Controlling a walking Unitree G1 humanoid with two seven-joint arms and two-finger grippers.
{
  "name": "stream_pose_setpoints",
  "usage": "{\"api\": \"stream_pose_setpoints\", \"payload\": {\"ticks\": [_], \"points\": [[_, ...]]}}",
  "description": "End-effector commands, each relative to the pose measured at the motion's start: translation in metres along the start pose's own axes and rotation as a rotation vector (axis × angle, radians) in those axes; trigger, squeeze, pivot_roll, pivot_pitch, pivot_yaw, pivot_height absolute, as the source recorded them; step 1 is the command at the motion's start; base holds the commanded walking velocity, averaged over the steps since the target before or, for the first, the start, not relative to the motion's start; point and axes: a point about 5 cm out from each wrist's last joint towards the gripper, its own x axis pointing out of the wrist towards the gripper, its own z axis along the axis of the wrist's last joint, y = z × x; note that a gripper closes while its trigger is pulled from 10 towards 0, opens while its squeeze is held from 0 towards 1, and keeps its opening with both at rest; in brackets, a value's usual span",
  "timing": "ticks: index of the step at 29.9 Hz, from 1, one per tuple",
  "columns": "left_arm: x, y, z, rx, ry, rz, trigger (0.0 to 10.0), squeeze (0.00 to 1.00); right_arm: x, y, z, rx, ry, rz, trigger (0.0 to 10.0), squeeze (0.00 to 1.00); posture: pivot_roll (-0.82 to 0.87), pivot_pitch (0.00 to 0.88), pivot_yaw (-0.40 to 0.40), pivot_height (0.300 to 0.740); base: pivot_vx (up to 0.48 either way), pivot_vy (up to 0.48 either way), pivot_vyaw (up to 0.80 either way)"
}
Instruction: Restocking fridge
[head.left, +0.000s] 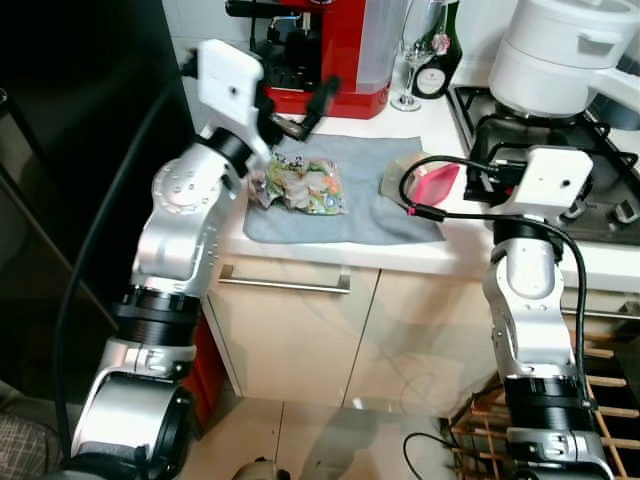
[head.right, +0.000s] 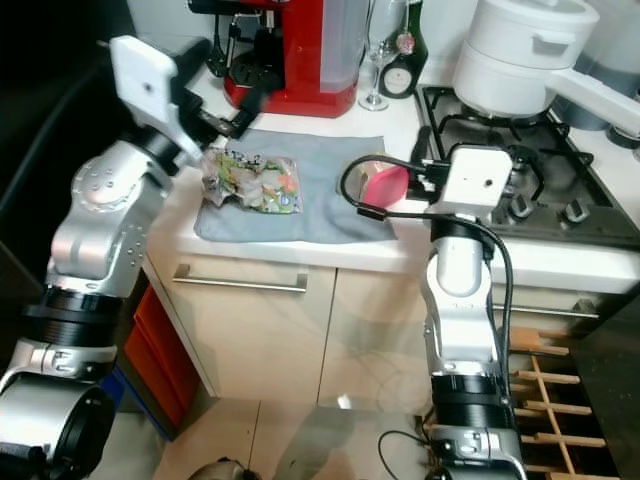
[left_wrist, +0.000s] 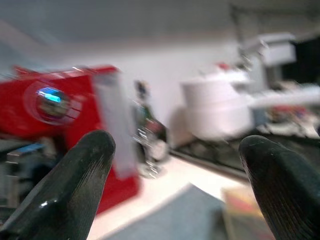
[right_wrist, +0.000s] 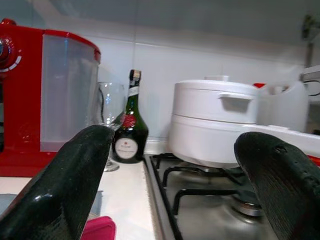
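A clear bag of mixed vegetables (head.left: 298, 186) lies on a grey cloth (head.left: 350, 215) on the white counter. A clear tub with a pink lid (head.left: 432, 183) sits at the cloth's right edge. My left gripper (head.left: 310, 112) hangs open just above and behind the bag, in front of the red machine, with nothing between its fingers (left_wrist: 75, 190). My right gripper (head.right: 424, 168) is open too, hovering just right of the tub and pointing at the back wall. A tall black appliance front (head.left: 80, 150) stands to the left of the counter.
At the back of the counter stand a red coffee machine (head.left: 335, 50), a wine glass (right_wrist: 110, 125) and a green bottle (right_wrist: 130, 135). A white pot (head.left: 565, 50) sits on the gas hob (head.left: 600, 180). A wooden rack (head.left: 590, 400) stands on the floor at the right.
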Motion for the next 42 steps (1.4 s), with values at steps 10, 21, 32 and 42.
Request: {"api": "stream_pose_setpoints", "payload": {"ticks": [10,21,32,42], "points": [[0.023,0.014,-0.038,-0.029,0.209,0.035,10.0,0.0,-0.002,-0.013,0.003,-0.017,-0.005,-0.064,10.0,0.0,-0.07,0.0,0.028,0.74,0.0,0.0,0.0],[0.044,0.003,-0.039,-0.049,0.218,0.017,10.0,0.0,-0.033,-0.031,0.0,-0.068,0.061,-0.074,10.0,0.0,-0.17,0.0,0.048,0.74,0.0,0.0,0.0],[0.052,-0.008,-0.04,0.056,0.247,-0.029,10.0,0.0,-0.049,-0.036,0.005,-0.1,0.109,-0.04,10.0,0.0,-0.21,0.0,0.032,0.74,0.0,0.0,0.0],[0.051,0.013,-0.035,0.078,0.306,0.075,10.0,0.0,-0.056,-0.032,0.004,-0.103,0.152,0.018,10.0,0.0,-0.23,0.0,0.017,0.74,0.0,0.0,0.0]]}}
